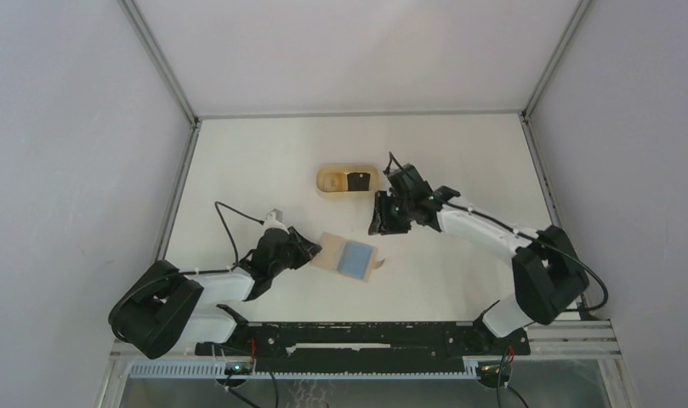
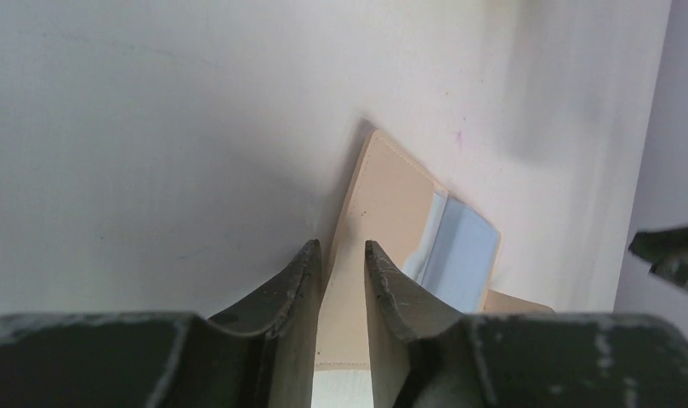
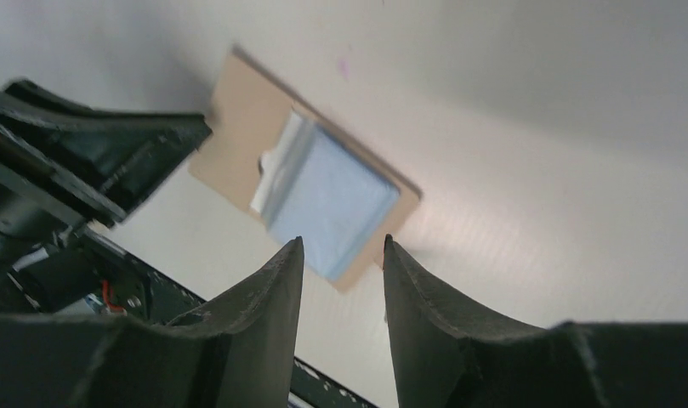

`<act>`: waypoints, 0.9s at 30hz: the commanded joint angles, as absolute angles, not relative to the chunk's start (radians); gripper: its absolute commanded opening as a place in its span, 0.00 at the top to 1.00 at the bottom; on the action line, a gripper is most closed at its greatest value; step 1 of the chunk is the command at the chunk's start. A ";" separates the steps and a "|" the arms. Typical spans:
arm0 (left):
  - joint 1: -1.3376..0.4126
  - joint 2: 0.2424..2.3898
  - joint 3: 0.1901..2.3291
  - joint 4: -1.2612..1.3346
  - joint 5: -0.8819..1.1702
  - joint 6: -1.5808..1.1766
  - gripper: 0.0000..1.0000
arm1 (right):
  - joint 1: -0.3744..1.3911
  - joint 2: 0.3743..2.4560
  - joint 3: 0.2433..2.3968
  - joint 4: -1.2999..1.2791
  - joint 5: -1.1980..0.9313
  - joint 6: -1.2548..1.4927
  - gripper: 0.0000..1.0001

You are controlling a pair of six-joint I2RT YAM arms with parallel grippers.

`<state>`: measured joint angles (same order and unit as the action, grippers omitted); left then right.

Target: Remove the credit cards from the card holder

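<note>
Left hand (image 1: 310, 247) first: from above it lies low over the tabletop (image 1: 255, 161), its tips at the left edge of the holder (image 1: 326, 252). That holder sits near the middle of the tabletop, on the near side. On its right half lies the blue card (image 1: 355, 257). Further back stands the tray (image 1: 327, 181) with the black card (image 1: 357, 181) in it. My right hand (image 1: 379, 223) hangs between tray and holder, clear of both and near the holder's far right corner.

From my left wrist, my two fingers (image 2: 299, 285) stand narrowly apart with the holder's near edge running up between them. Tan fills most of the gap. I cannot tell whether they press on it or only straddle it. The holder stretches away from the tips, a dark shadow along its left side, with the blue card on its right part. A small dark dot shows on its bare tan face.

From my right wrist, my fingers (image 3: 276, 280) stand about half apart with nothing between them, so that hand holds nothing. The holder lies well below, tilted across the view. The blue card covers its lower right part, a pale strip along the card's upper left edge. My left hand shows dark at the holder's upper left corner, right against it.
</note>
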<state>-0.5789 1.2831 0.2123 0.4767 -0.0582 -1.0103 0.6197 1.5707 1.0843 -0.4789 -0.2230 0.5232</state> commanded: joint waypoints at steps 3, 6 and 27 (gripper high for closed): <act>-0.593 1.291 0.223 0.470 -0.065 -0.979 0.78 | 0.651 1.370 0.908 -0.479 -0.118 0.613 0.51; -0.594 1.287 0.215 0.488 -0.048 -0.973 0.99 | 0.660 1.329 0.883 -0.484 -0.121 0.641 0.51; -0.593 1.003 0.107 0.375 -0.160 -0.982 1.00 | 0.757 1.389 0.929 -0.572 0.037 0.817 0.63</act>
<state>-0.5892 1.0382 0.1291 0.3862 -0.1223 -0.9939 0.7414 1.3792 0.8864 -0.5583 0.0002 0.7704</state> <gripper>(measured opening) 0.005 0.378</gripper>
